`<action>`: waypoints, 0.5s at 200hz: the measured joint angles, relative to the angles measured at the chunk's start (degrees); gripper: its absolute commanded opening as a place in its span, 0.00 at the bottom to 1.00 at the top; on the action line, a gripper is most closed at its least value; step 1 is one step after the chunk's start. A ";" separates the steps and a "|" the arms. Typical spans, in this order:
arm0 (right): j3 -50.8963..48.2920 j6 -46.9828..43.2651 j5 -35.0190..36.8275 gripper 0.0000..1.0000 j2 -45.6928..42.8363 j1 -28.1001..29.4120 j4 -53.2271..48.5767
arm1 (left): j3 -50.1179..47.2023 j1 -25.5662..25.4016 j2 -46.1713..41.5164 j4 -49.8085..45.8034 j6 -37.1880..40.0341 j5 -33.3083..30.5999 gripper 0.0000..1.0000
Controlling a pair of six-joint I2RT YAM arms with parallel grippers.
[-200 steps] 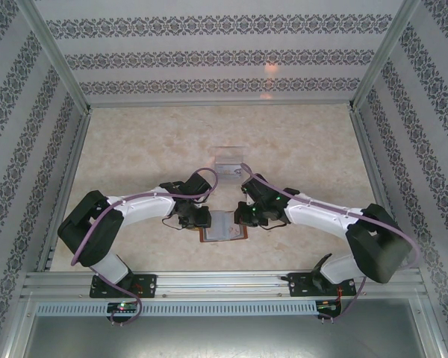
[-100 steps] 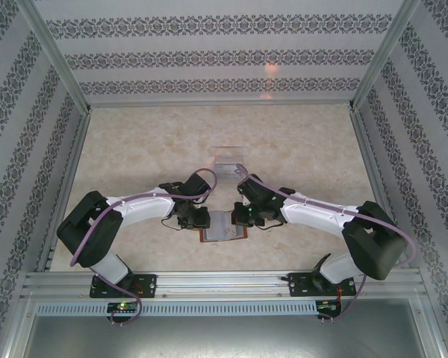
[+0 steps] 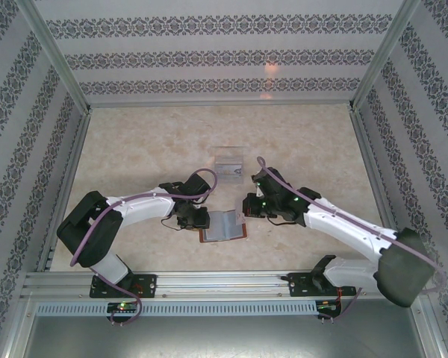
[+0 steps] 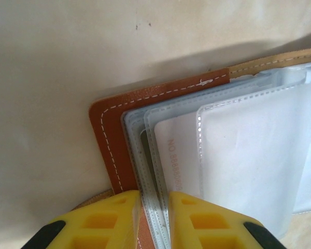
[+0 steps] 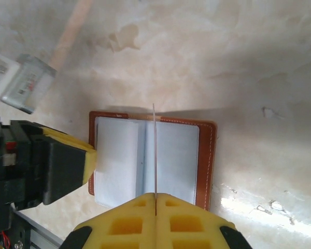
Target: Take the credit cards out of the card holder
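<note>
Right claw (image 5: 155, 198) is pressing its two yellow fingers flat together and is pinching one credit card (image 5: 155, 150) by its near edge. That card is showing edge-on as a thin pale line running out from my fingertips over the middle of the card holder (image 5: 177, 155). Whether its far edge is sitting inside a pocket or hanging clear, I cannot tell.

Card holder is lying open and flat on the table (image 5: 249, 78), brown leather cover down and grey-blue pockets facing up, between my two claws.

Left claw (image 4: 154, 201) is standing nearly closed and is clamping the left edge of the card holder, with the stitched edges of its clear sleeves sitting between the fingers. From the left wrist, the sleeves are lying in overlapping layers. A second credit card (image 4: 179, 155), white with a line of faint printed characters, is sitting inside one of them. I cannot make out the contents of the deeper sleeves.

Clear box (image 3: 229, 168) is standing on the table beyond the card holder, apart from it. Something pale is showing through its wall, and I cannot tell what.
</note>
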 measured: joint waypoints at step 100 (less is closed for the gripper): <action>0.00 -4.63 3.85 0.00 -12.57 -6.03 -4.20 | 0.02 0.00 -0.66 -1.88 -0.02 0.00 0.22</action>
